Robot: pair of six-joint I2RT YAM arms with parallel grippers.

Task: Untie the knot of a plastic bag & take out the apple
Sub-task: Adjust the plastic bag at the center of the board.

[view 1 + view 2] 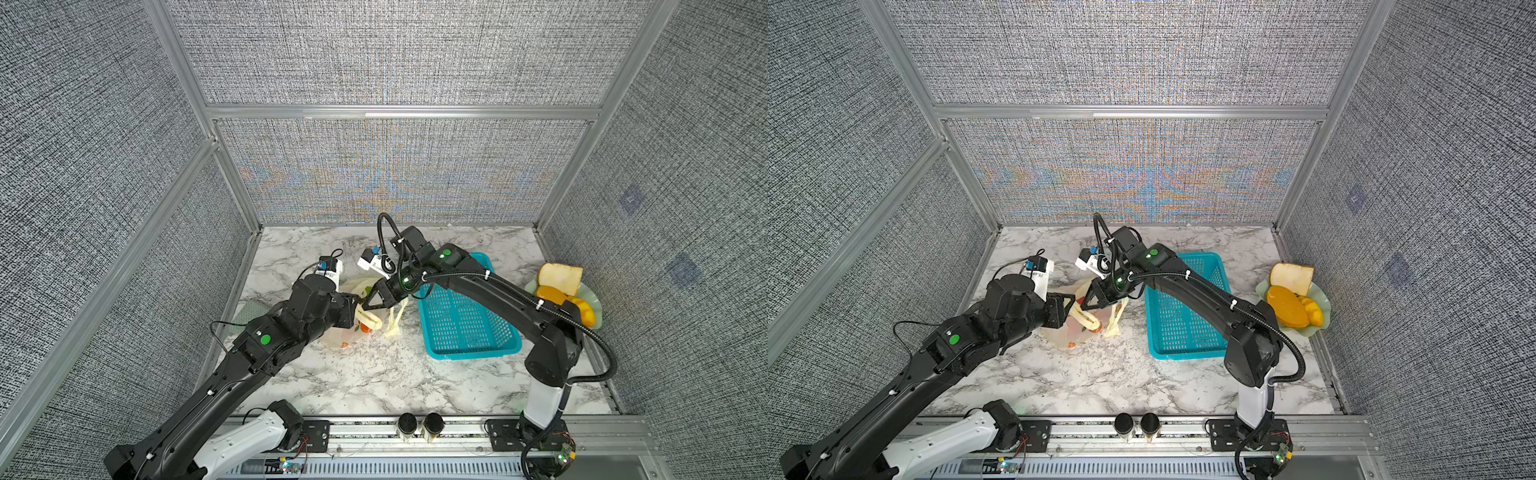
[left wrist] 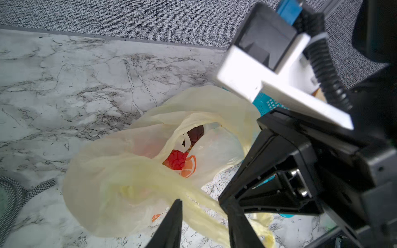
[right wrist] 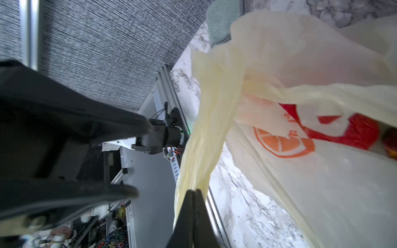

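The pale yellow plastic bag (image 1: 340,336) (image 1: 1067,332) lies on the marble table, left of centre. My right gripper (image 3: 195,191) (image 1: 365,306) is shut on one handle strip and holds it taut above the bag. My left gripper (image 2: 203,203) (image 1: 1069,309) stands open, with another handle strip (image 2: 199,206) running between its spread fingers. The strips bunch into the knot (image 3: 255,82), which looks loose. The bag's mouth gapes, and a dark red bit of the apple (image 2: 196,134) shows inside it.
A turquoise perforated basket (image 1: 473,353) stands right of the bag, under the right arm. A green plate (image 1: 592,305) with bread and orange fruit sits at the far right. A grey-green cloth (image 1: 249,311) lies by the left wall. Two black cylinders (image 1: 419,424) stand at the front rail.
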